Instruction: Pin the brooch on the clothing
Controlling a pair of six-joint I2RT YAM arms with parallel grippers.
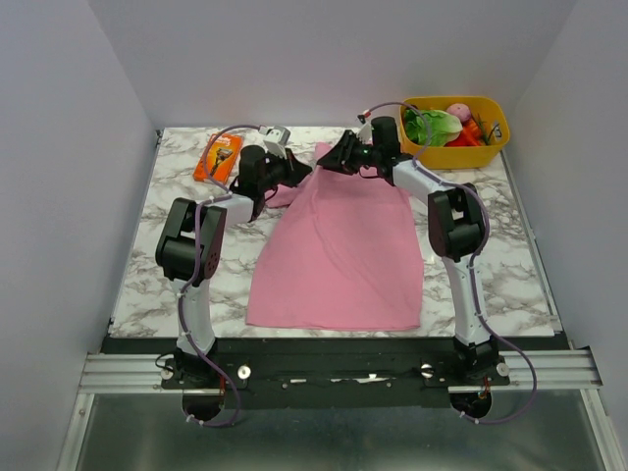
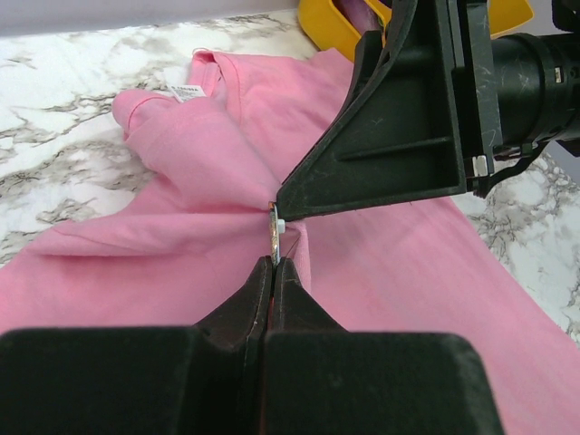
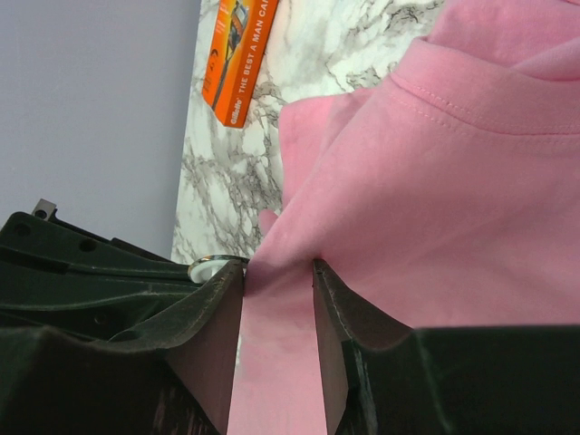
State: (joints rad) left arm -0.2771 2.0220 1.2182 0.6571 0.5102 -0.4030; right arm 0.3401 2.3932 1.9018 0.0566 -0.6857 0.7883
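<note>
Centrally in the left wrist view, the brooch (image 2: 274,234), a thin metallic disc seen edge-on, stands against the soft, puckered pink shirt (image 1: 339,255) below the collar, clamped in the closed left gripper (image 2: 273,267). The right gripper (image 3: 276,267) has its jaws partly apart with fabric between them; whether they pinch it cannot be told. Its black bulk masks the upper right. At the upper edge of the overhead view lie an orange package (image 1: 218,157) and a yellow bin (image 1: 461,155) on the marble table (image 1: 510,255).

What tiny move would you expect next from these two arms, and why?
Probably the right gripper should close on the fold of the pink soft-fabric T-shirt between its jaws. The left gripper, shut on the tiny thin round brooch, holds it edge-on against that same fold. So the fabric likely needs steadying before the brooch is pressed on.
</note>
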